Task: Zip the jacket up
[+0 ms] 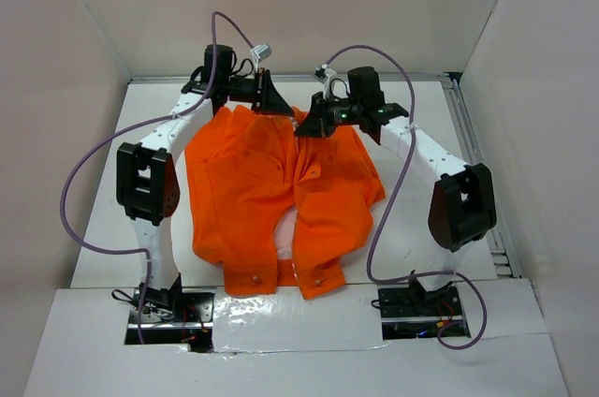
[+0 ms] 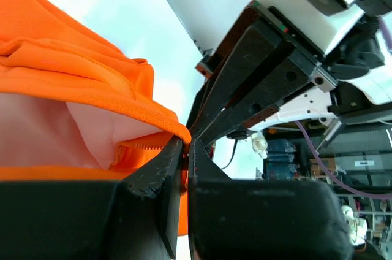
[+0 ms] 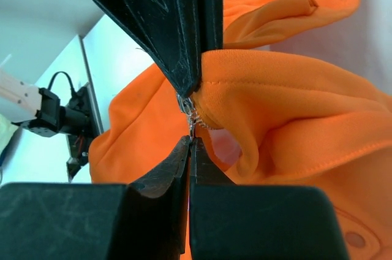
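Observation:
The orange jacket [image 1: 281,191] lies spread on the white table [image 1: 421,228]. Its two front halves are parted at the near end and meet at the far end. My left gripper [image 1: 284,109] is shut on the jacket's orange edge beside the zipper teeth; the left wrist view [image 2: 187,145] shows this, with pale lining [image 2: 55,131] to the left. My right gripper [image 1: 301,128] is shut on the small metal zipper pull [image 3: 187,105], as the right wrist view [image 3: 190,138] shows, right below the left gripper's fingers [image 3: 171,33]. The two grippers almost touch.
White walls enclose the table on three sides. A metal rail [image 1: 477,172] runs along the right edge. Purple cables [image 1: 80,182] loop off both arms. The jacket's snap tabs [image 1: 253,277] lie near the front, between the arm bases.

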`<state>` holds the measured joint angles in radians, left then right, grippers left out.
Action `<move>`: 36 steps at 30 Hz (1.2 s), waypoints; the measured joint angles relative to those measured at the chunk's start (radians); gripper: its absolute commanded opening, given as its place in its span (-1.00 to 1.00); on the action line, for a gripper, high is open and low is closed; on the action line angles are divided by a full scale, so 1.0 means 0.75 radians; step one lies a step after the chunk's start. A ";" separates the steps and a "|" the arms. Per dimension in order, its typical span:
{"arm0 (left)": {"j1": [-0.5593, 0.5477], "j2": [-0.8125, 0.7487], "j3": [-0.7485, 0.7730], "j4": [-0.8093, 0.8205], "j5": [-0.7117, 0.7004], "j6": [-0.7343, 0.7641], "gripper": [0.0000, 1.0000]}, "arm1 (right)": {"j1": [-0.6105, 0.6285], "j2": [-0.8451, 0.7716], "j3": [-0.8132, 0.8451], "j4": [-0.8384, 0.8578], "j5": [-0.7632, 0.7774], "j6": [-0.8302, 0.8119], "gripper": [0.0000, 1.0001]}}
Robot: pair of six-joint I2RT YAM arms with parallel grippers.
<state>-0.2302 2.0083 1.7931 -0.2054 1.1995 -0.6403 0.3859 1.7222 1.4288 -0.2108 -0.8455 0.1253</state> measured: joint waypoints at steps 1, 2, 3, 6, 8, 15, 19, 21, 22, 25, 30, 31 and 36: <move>-0.002 -0.003 0.000 -0.015 -0.013 0.015 -1.00 | 0.000 -0.005 0.003 -0.022 0.013 -0.010 -1.00; -0.003 -0.005 0.000 -0.026 -0.024 0.024 -1.00 | 0.000 -0.011 0.008 -0.051 0.028 -0.023 -1.00; -0.005 -0.008 0.000 -0.038 -0.033 0.041 -1.00 | 0.000 -0.016 0.014 -0.076 0.043 -0.034 -1.00; -0.011 -0.008 0.008 -0.054 -0.046 0.053 -1.00 | 0.005 -0.036 0.025 -0.132 0.096 -0.063 -1.00; -0.017 -0.008 0.029 -0.070 -0.047 0.054 -1.00 | 0.006 -0.043 0.025 -0.148 0.103 -0.077 -1.00; -0.016 0.016 0.255 -0.135 -0.054 0.076 -1.00 | -0.003 -0.012 0.050 -0.120 -0.005 -0.084 -1.00; 0.017 0.016 0.369 -0.121 -0.051 0.076 -1.00 | -0.003 0.062 0.030 -0.119 -0.013 -0.084 -1.00; 0.032 0.016 0.379 -0.110 -0.051 0.075 -1.00 | -0.002 0.072 -0.008 -0.117 -0.011 -0.085 -1.00; 0.037 0.017 0.379 -0.109 -0.052 0.074 -1.00 | -0.001 0.072 -0.033 -0.118 -0.011 -0.084 -1.00; 0.050 0.036 0.391 -0.120 -0.062 0.073 -1.00 | 0.007 0.068 -0.108 -0.105 -0.005 -0.077 -1.00; 0.072 0.119 0.485 -0.131 -0.179 0.050 -1.00 | 0.012 -0.019 -0.335 -0.100 0.026 -0.047 -1.00; 0.081 0.142 0.516 -0.131 -0.215 0.042 -1.00 | 0.012 -0.040 -0.377 -0.108 0.034 -0.043 -1.00; 0.124 0.222 0.639 -0.101 -0.451 0.010 -1.00 | 0.017 -0.132 -0.529 -0.141 0.035 -0.037 -1.00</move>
<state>-0.1371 2.1746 2.2726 -0.2813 0.8612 -0.6327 0.3985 1.6234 1.0317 -0.3168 -0.8192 0.0978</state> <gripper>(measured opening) 0.173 0.008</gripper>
